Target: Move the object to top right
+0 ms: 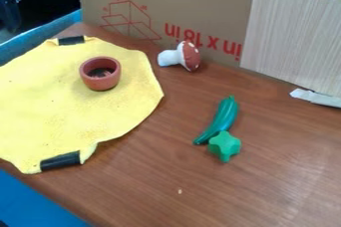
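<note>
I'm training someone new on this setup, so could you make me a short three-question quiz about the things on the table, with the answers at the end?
1. True or false: the pot sits on the yellow cloth with its open side up.
2. What does the cap of the toy mushroom look like?
A) plain blue
B) brownish red with white spots
C) striped yellow
3. Fill in the blank: the long green vegetable lies right by a small green ____.

Key: 1. True; 2. B; 3. star
</note>
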Motion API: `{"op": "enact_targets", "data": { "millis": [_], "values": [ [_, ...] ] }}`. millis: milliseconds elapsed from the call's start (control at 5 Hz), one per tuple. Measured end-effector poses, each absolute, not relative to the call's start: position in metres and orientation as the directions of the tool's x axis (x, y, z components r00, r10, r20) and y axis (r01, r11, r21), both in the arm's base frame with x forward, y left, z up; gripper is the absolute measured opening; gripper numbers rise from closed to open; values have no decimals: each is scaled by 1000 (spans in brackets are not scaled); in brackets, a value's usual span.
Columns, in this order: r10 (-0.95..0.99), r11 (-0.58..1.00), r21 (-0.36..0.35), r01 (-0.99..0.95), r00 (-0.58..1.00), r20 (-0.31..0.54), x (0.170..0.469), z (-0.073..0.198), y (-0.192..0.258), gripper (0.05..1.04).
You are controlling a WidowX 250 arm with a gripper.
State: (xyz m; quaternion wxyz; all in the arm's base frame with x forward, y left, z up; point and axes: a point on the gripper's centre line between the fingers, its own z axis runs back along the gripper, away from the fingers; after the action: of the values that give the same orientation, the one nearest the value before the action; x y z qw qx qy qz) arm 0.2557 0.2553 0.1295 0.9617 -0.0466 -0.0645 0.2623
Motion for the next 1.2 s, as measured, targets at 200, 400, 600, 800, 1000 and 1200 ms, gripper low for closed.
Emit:
{"op": "enact_targets", "data": {
  "millis": [200,400,600,800,1000,1200],
  "values": [
    [516,853,-137,-504,854,68,256,116,254,1001],
    [497,864,-147,-482,863,88,265,93,238,1001],
    [494,864,-162,-476,863,102,273,86,228,1001],
    [495,858,-213,-467,863,102,273,75,216,1001],
    [515,846,-249,-471,842,161,279,75,209,1001],
    [547,831,-245,-500,815,193,298,73,196,1001]
  ]
}}
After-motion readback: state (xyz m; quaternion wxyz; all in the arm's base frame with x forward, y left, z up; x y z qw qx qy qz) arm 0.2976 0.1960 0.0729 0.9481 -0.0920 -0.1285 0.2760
